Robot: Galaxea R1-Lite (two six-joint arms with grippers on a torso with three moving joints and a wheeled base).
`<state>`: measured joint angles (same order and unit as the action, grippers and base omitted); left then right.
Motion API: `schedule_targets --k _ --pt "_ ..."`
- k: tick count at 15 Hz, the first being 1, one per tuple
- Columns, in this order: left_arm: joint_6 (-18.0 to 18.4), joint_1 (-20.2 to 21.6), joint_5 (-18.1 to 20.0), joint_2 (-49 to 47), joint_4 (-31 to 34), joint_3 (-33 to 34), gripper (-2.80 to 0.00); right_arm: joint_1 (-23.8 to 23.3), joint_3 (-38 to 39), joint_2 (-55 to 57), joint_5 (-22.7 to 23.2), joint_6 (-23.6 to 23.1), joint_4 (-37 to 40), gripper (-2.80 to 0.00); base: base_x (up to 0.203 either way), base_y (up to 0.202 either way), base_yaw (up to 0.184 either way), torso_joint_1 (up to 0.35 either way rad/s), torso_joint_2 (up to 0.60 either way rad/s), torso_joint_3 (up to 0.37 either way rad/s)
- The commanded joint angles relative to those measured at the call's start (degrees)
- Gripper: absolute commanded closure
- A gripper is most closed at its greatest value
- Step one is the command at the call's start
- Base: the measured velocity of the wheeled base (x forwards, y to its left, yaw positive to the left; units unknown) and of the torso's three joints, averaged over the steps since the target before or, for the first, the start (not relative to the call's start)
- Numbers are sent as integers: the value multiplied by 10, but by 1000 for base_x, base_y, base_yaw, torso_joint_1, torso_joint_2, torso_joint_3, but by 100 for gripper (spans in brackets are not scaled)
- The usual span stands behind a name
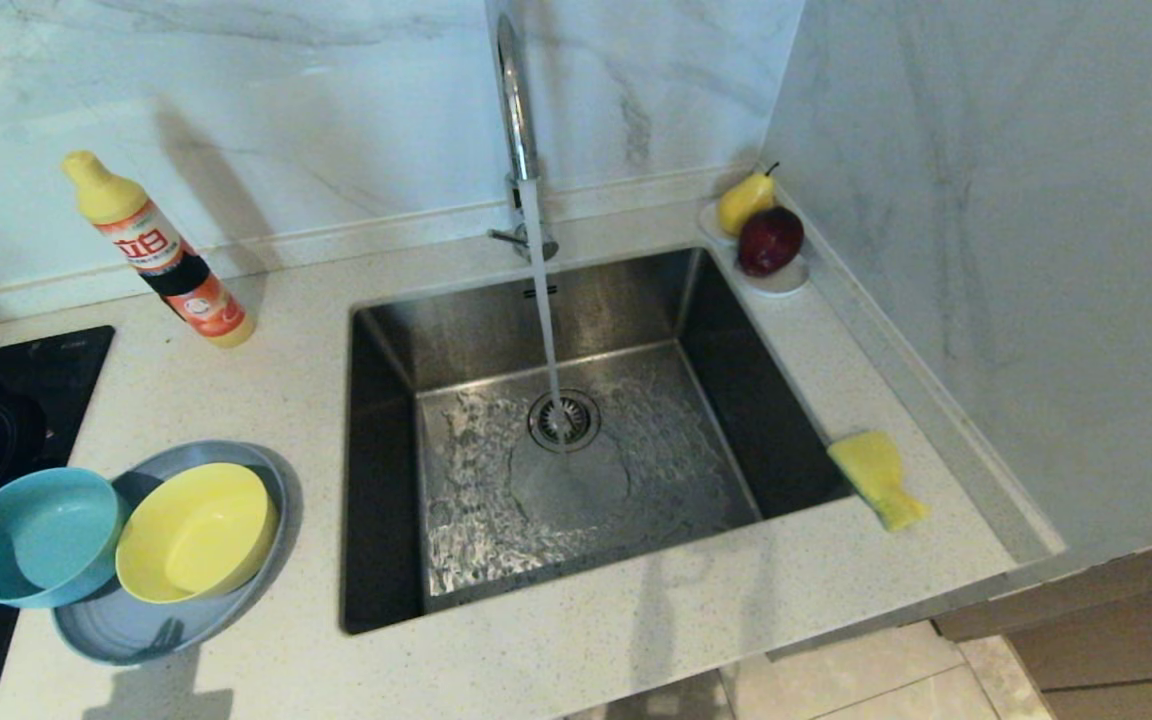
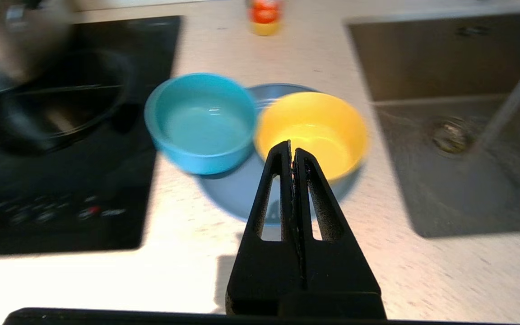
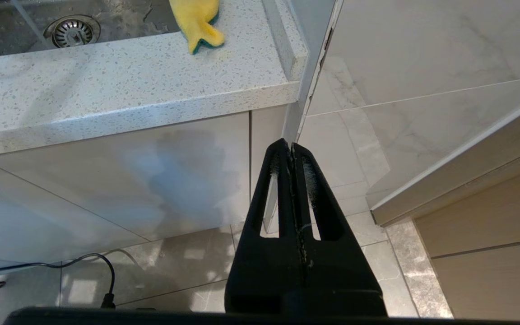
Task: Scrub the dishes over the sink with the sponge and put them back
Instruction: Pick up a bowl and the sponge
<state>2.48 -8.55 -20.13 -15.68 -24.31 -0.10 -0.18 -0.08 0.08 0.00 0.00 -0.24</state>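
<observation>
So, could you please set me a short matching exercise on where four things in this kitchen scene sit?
Things:
1. yellow bowl
2. sponge
3. pear
4. detergent bottle

Places:
A. small white dish in the corner behind the sink
B. counter between hob and sink
C. on the grey-blue plate
D. counter edge right of the sink

Pairs: 1-C, 2-D, 3-A, 4-B

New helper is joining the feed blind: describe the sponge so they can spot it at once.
Start at the steel sink under the running tap. On the counter at the basin's right front corner lies the sponge, overhanging the edge. It is yellow with a green underside, flat and soft, unlike the round fruit behind.
</observation>
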Motion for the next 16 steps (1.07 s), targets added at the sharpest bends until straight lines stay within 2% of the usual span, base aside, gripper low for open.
schedule_targets --k 1,3,6,7,9,10,11,13,14,15,16 --pt "-11 -1 -36 -4 -2 24 0 0 0 0 0 0 0 0 0 0 0 0 0 0" --pt "-7 1 -52 -4 -3 24 0 0 0 0 -1 0 0 0 0 0 0 0 0 0" --pt "15 60 -77 5 15 22 0 0 1 0 0 0 0 0 0 0 0 0 0 0" --pt "17 80 -74 25 36 23 0 0 0 0 0 0 0 0 0 0 0 0 0 0" --pt "16 88 -69 56 63 24 0 0 0 0 0 0 0 0 0 0 0 0 0 0" --pt "14 88 -53 76 68 24 0 0 0 0 0 0 0 0 0 0 0 0 0 0" --pt "12 88 -6 105 81 24 0 0 0 0 0 0 0 0 0 0 0 0 0 0" --pt "11 87 136 142 111 24 0 0 0 0 0 0 0 0 0 0 0 0 0 0" --pt "14 88 188 150 142 24 0 0 0 0 0 0 0 0 0 0 0 0 0 0" --pt "17 87 208 155 184 24 0 0 0 0 0 0 0 0 0 0 0 0 0 0" --pt "18 87 213 157 192 24 0 0 0 0 0 0 0 0 0 0 0 0 0 0"
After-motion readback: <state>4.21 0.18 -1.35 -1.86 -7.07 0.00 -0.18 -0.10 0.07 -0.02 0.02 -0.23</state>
